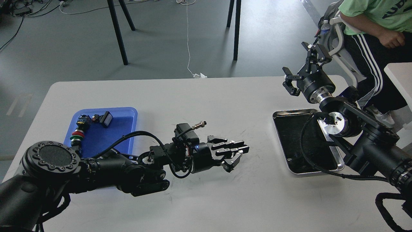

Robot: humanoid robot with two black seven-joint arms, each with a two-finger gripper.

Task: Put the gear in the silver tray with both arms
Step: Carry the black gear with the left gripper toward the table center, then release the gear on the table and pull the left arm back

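A white desk (199,103) w/ rounded corners is seen on a grey floor (64,42); black stand legs (117,32) and a white cable (188,38) are visible behind it. At desk left a blue tray (124,125) is set, w/ small parts in its far-left corner: a black connector (83,121), a black block (106,118), a red-green-white stack (77,135). The left arm is stretched low across desk centre, approx. level, its left claw (238,154) pointed right toward the silver tray (291,169), fingers drawn together; whether anything is pinched between them can't be told. No gear is made out anywhere. The silver tray lies at desk right, dark bottom bare, partly covered by the right arm. The right claw (297,69) is raised above the tray's far end, fingers spread apart, nothing held. A seated person (379,29) in a green shirt is seen at far right.
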